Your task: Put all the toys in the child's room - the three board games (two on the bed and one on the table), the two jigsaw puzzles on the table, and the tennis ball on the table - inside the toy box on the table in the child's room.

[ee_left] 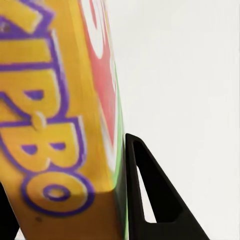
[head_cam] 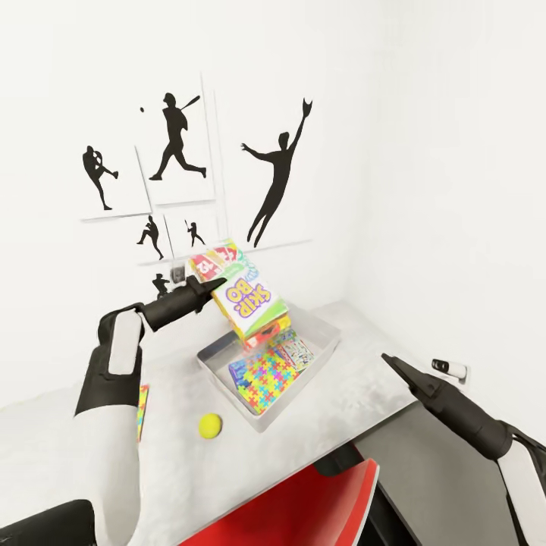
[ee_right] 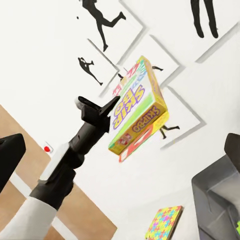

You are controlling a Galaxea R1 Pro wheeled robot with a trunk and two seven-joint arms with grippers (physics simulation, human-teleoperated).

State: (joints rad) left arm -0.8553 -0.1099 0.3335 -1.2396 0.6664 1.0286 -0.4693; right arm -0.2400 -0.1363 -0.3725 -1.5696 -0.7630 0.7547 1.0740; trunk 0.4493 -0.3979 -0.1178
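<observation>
Progress is partial: my left claw (head_cam: 214,287) grips the SKIP BO box (head_cam: 244,292) above the toy box (head_cam: 326,327), which holds one jigsaw (head_cam: 267,377), the tennis ball (head_cam: 210,425) and second jigsaw (head_cam: 142,411) wait on the table (head_cam: 61,447), and my right claw is empty.

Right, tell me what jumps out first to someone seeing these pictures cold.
The bright yellow Skip-Bo box grabs the eye: the left gripper holds it tilted in the air above the grey toy box, which already holds a multicoloured jigsaw. Behind it, black baseball-player silhouettes stand out on the white wall. A small yellow-green tennis ball sits on the table in front of the toy box.
</observation>
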